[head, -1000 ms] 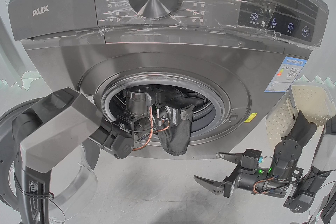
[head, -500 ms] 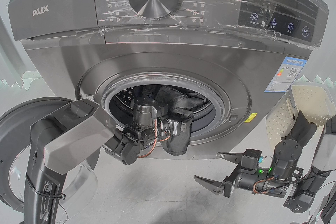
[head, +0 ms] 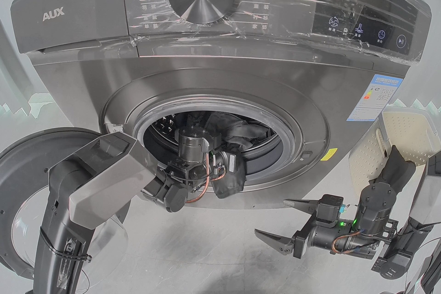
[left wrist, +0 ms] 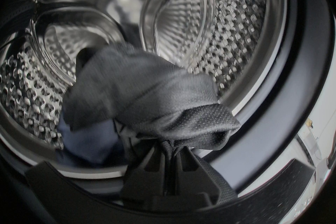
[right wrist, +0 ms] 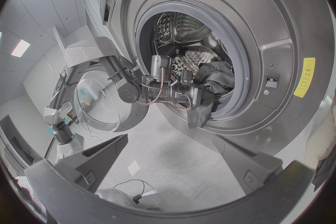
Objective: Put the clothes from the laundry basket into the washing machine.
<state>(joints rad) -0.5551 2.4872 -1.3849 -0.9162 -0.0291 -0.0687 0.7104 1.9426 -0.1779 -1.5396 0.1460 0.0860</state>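
Grey floor (head: 206,244), open washing machine (head: 229,74), dark clothes (head: 243,129) in drum (left wrist: 227,35)

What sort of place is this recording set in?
Likely a laundry room or test space: a front-loading washing machine with dark clothes in its drum, and a perforated laundry basket beside it.

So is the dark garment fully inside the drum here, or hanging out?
Partly in. The dark garment bunches inside the drum, but one end hangs out over the door rim, held by the left gripper.

Brand lettering (head: 53,14) on washing machine (head: 220,74), blue label (head: 374,97), yellow warning sticker (head: 329,154)
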